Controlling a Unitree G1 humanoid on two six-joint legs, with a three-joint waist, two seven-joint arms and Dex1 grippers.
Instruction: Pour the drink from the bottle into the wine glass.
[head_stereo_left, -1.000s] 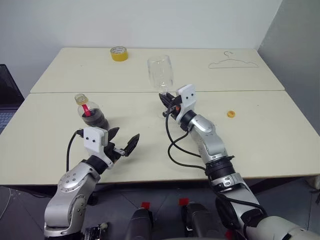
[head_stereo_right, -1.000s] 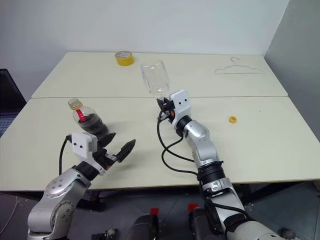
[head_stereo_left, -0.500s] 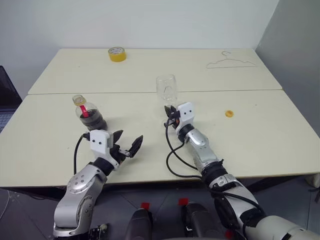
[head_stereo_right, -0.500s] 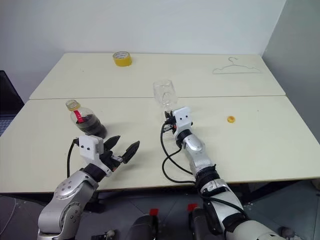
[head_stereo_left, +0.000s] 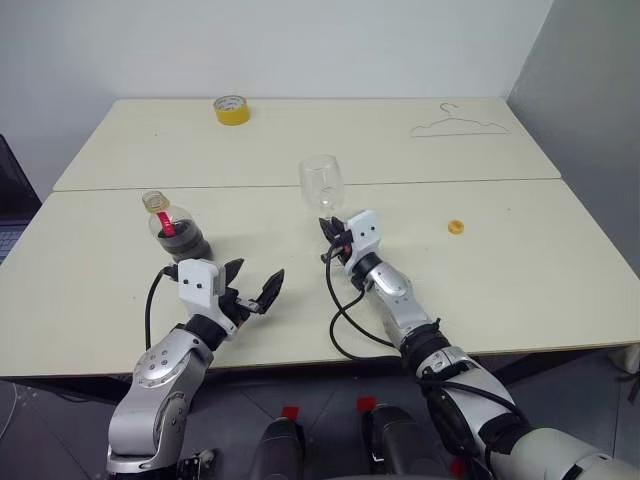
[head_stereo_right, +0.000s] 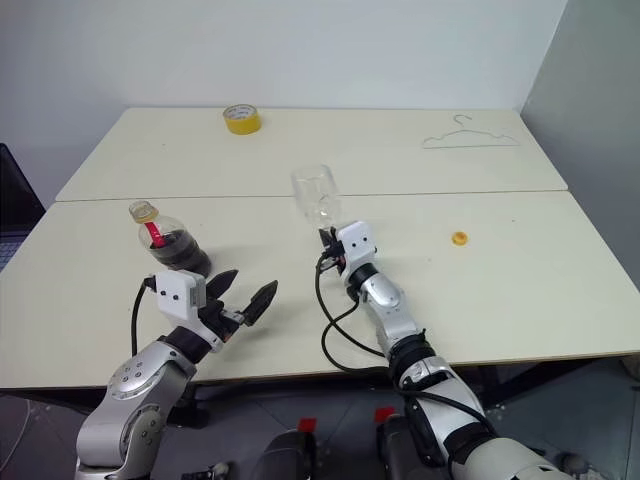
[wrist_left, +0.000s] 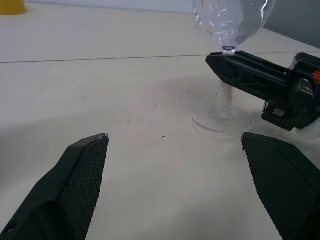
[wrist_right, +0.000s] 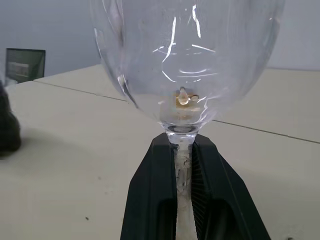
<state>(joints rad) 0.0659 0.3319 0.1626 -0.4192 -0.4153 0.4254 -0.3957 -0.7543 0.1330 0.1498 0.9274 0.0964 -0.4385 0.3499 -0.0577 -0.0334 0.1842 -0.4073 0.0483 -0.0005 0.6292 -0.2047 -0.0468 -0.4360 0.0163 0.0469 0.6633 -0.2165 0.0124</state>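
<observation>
Now, from the left eye view, the wine glass (head_stereo_left: 322, 184) stands upright near the middle of the pale surface (head_stereo_left: 520, 260). The right end effector (head_stereo_left: 331, 231) is shut tight on its thin stem, just under the bowl. The right arm reaches forward from the near edge, bent at the elbow, and leans a little toward the robot's left. The bottle (head_stereo_left: 172, 228) stands well to the left of the wine glass. The drink (head_stereo_left: 187, 243) fills its lower part, dark and nearly black. A red strip sits at its neck, and I cannot tell from here if its top is closed. The left end effector (head_stereo_left: 252, 284) is just in front of the bottle, between it and the near edge. Its two black fingers are spread wide and hold nothing. The left arm is held low and points forward. A small yellow cap (head_stereo_left: 456, 227) lies to the right of the wine glass. A yellow tape roll (head_stereo_left: 231, 109) and a wire hanger (head_stereo_left: 458, 123) lie far behind the glass.

From the left wrist view, the two spread fingers (wrist_left: 75, 185) point at the foot of the wine glass, which rests flat on the surface.

From the right wrist view, the two black fingers (wrist_right: 152, 200) press the stem from both sides, and the bowl above them is empty.
</observation>
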